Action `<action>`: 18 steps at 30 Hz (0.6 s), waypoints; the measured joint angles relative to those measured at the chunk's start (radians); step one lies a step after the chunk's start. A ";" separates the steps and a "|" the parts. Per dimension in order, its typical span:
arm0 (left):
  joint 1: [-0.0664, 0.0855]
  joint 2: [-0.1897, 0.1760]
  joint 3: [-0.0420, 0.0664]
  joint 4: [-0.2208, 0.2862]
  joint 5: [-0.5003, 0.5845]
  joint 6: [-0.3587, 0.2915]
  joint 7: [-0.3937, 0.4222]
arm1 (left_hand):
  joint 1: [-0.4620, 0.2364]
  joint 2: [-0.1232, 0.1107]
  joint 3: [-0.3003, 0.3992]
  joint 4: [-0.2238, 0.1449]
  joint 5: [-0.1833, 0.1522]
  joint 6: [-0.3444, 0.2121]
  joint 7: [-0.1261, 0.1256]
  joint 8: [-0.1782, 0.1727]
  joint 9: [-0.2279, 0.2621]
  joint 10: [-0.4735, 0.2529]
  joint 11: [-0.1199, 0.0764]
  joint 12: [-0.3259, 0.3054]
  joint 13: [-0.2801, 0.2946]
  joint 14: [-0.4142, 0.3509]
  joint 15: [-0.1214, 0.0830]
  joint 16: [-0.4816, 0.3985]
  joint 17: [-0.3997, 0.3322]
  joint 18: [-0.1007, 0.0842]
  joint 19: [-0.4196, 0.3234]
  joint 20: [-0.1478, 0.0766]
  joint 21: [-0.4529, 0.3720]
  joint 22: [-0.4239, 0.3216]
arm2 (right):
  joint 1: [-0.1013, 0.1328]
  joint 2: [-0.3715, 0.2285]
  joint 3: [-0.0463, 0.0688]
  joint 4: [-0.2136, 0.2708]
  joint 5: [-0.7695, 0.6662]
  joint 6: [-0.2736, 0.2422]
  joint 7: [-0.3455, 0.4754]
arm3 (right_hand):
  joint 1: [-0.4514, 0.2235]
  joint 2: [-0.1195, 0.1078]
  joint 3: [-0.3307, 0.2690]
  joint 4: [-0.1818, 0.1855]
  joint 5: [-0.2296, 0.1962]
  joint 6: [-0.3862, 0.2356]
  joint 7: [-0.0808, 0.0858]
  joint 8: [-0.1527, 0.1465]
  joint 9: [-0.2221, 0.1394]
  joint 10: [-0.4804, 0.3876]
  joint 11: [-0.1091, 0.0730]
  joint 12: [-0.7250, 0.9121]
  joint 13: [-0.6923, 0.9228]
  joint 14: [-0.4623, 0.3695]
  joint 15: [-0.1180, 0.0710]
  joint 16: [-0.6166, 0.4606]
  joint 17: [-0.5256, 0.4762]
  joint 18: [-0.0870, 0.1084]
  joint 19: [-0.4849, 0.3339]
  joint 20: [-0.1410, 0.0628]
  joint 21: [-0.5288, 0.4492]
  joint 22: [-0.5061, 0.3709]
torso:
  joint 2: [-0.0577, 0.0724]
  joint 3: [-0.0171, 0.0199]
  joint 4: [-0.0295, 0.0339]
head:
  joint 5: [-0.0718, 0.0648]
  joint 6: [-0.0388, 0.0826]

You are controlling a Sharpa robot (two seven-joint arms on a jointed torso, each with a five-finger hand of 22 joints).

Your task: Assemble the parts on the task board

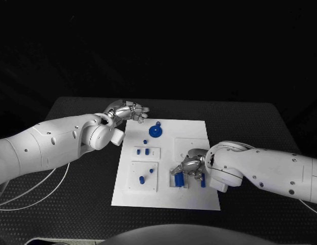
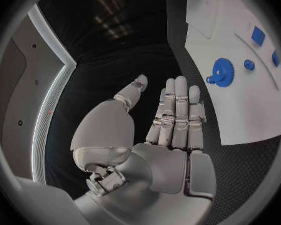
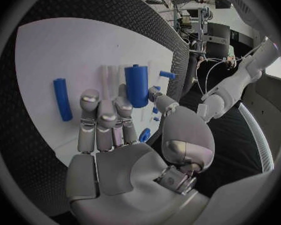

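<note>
Right hand (image 1: 190, 168) pinching blue cylinder (image 3: 137, 85) over task board (image 1: 191, 127): keep level, lower straight into its socket; left hand (image 1: 127, 111) open, idle beside board.

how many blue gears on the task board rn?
1. The blue gear lies flat near the far end of the task board, close to the left hand. The right hand covers some of the board, so another could be hidden.

Left arm reaching in from 9 o'clock, left hand (image 1: 127, 111) hovering flat, fingers (image 2: 181, 102) straight, holding nothing. Right arm entering from 3 o'clock, right hand (image 1: 190, 169) hanging palm-down, fingers (image 3: 106, 122) extending together.
</note>
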 measured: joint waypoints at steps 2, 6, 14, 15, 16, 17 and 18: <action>0.000 0.000 0.000 0.000 0.000 0.000 0.000 | 0.000 0.000 0.000 0.000 0.000 0.000 0.000 0.000 0.000 0.000 0.000 0.000 0.000 0.000 0.000 0.000 0.000 0.000 0.000 0.000 0.000 0.000 | 0.000 0.000 0.000 0.000 0.000 0.000 0.001 | 0.000 0.000 0.000 0.000 0.000 0.000 0.000 0.000 0.000 0.000 0.000 0.000 0.000 0.000 0.000 0.000 0.000 0.000 0.000 0.000 0.000 0.000 | 0.000 0.0000 0.0000 | 0.000 0.000; 0.000 0.000 0.000 0.000 0.000 0.001 -0.001 | 0.000 0.000 0.000 0.000 0.000 0.000 0.000 0.000 0.000 0.000 0.000 0.000 0.000 0.000 0.000 0.000 0.000 0.000 0.000 0.000 0.000 0.000 | 0.000 0.000 0.000 -0.001 -0.001 -0.001 0.001 | -0.001 0.001 -0.001 -0.001 -0.003 0.000 0.000 0.000 0.001 0.000 0.000 0.000 0.000 0.001 -0.001 0.000 0.001 0.000 0.000 0.000 0.000 0.000 | 0.000 0.0000 0.0000 | 0.001 0.002; 0.000 0.000 0.000 0.000 0.000 0.002 -0.001 | -0.003 0.003 0.000 0.000 0.000 0.000 0.000 0.000 0.000 0.000 0.000 0.000 0.000 0.000 0.000 0.000 0.001 0.000 0.000 0.000 0.000 0.001 | 0.000 0.001 0.000 -0.001 -0.002 0.000 0.000 | -0.006 0.004 0.002 0.002 -0.003 0.000 0.000 0.000 0.001 -0.001 -0.001 -0.004 0.000 0.000 -0.004 0.000 0.002 0.000 0.000 0.000 0.000 0.000 | 0.000 0.0000 -0.0001 | 0.001 0.003; 0.000 0.000 0.000 0.001 0.000 0.002 -0.001 | -0.004 0.004 0.000 0.000 0.000 0.000 0.000 0.000 0.000 0.000 0.000 0.000 0.000 0.000 0.000 0.000 0.001 0.000 0.000 0.000 0.000 0.001 | 0.000 0.001 0.000 -0.001 -0.002 0.000 0.000 | -0.006 0.004 0.002 0.001 -0.004 0.000 0.000 0.000 0.001 -0.002 -0.002 -0.004 0.000 0.000 -0.004 -0.003 0.002 0.000 0.000 0.000 0.000 0.000 | 0.000 0.0000 0.0000 | 0.001 0.003; 0.000 0.000 0.000 0.001 0.000 0.002 -0.001 | -0.004 0.004 0.000 0.000 0.000 0.000 0.000 0.000 0.000 0.000 0.000 0.000 0.000 0.000 0.000 0.000 0.001 0.000 0.000 0.000 0.000 0.001 | 0.000 0.002 0.000 -0.001 -0.004 0.000 0.000 | -0.006 0.004 0.003 0.001 -0.004 0.000 0.000 0.000 0.001 -0.002 -0.002 -0.004 0.000 0.000 -0.004 -0.004 0.003 0.000 0.000 0.000 0.000 0.000 | 0.000 0.0000 0.0000 | 0.002 0.003; 0.000 0.000 0.000 0.001 0.000 0.002 -0.002 | -0.004 0.004 0.000 0.000 0.000 0.000 0.000 0.000 0.000 0.000 0.000 0.000 0.000 0.000 0.000 0.000 0.001 0.000 0.000 0.000 0.000 0.001 | 0.000 0.002 0.000 -0.001 -0.006 0.001 0.000 | -0.006 0.004 0.003 0.001 -0.007 0.000 0.000 0.000 0.002 -0.002 -0.002 -0.004 0.000 0.000 -0.004 -0.004 0.004 0.000 0.000 0.000 0.000 0.000 | 0.000 0.0000 0.0000 | 0.002 0.003; 0.000 -0.001 0.000 0.001 0.000 0.002 -0.002 | -0.004 0.004 0.000 0.000 0.000 0.000 0.000 0.000 0.000 0.000 0.000 0.000 0.000 0.000 0.000 0.000 0.001 0.000 0.000 0.000 0.000 0.001 | 0.000 0.003 0.000 -0.001 -0.008 0.001 0.000 | -0.006 0.004 0.003 0.001 -0.007 0.000 0.000 0.000 0.004 -0.002 -0.002 -0.004 0.000 0.000 -0.004 -0.004 0.004 0.000 0.000 0.000 0.000 0.000 | 0.000 0.0000 0.0001 | 0.002 0.002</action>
